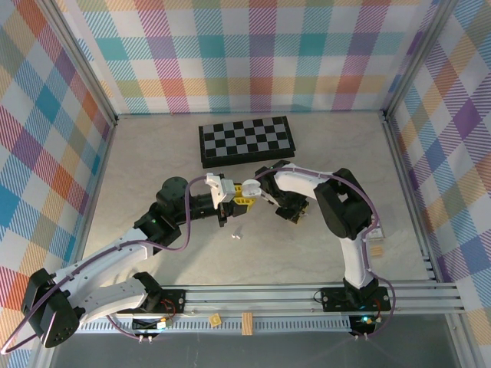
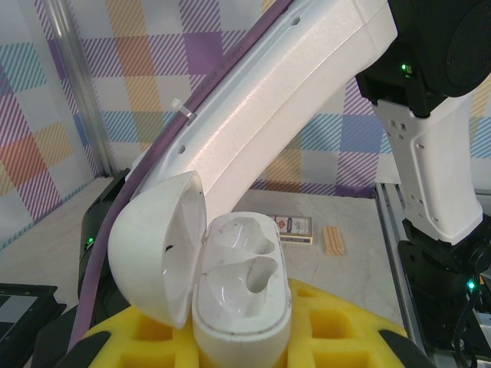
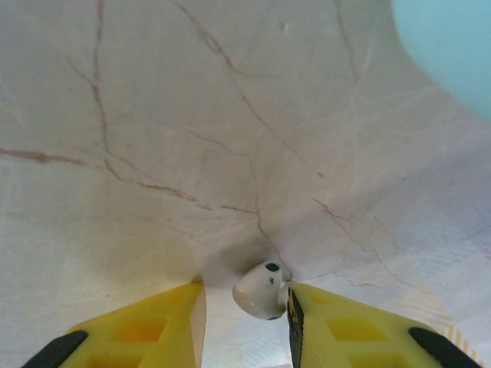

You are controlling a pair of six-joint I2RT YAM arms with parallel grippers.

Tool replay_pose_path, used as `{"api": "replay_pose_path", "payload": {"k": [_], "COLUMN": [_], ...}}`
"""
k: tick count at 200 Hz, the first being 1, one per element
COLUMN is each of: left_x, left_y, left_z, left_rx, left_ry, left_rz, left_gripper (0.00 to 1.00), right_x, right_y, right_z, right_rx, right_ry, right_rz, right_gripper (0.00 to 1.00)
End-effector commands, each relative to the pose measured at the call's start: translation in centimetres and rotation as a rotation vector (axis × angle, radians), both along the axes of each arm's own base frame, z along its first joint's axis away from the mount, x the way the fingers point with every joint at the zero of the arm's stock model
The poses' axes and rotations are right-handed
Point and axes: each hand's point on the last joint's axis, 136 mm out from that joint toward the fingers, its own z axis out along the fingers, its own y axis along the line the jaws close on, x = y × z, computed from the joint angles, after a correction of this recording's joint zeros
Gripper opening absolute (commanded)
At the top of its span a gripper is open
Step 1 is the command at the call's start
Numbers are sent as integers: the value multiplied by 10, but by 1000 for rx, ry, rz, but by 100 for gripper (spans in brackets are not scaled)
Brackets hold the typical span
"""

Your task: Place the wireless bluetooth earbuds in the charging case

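Right wrist view finds one white earbud [image 3: 263, 290] on the counter [image 3: 230, 115] inside the parted right end effector [image 3: 245, 307], touching one side; probably light, hard and slick, it wants pinching across its bulb, while the left end effector [image 2: 230, 349] clamps the open charging case [image 2: 242, 284].

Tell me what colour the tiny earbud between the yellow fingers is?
The earbud is white, clearest in the right wrist view.
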Motion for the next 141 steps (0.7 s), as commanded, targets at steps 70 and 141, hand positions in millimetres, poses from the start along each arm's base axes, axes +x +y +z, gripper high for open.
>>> {"api": "replay_pose_path", "payload": {"k": [70,141], "left_x": [-5,5], "left_y": [1,3], "left_z": [5,3], "left_rx": [-13,-42], "left_ry": [-36,-32], "left_rz": [-14,30], "left_gripper": [1,1], "right_x": [-2,7], "right_y": [0,47], "right_z": [-4,44], "right_rx": [10,394], "right_ry": [26,-99], "right_rz": [-30,-128], "right_gripper": [23,24]}}
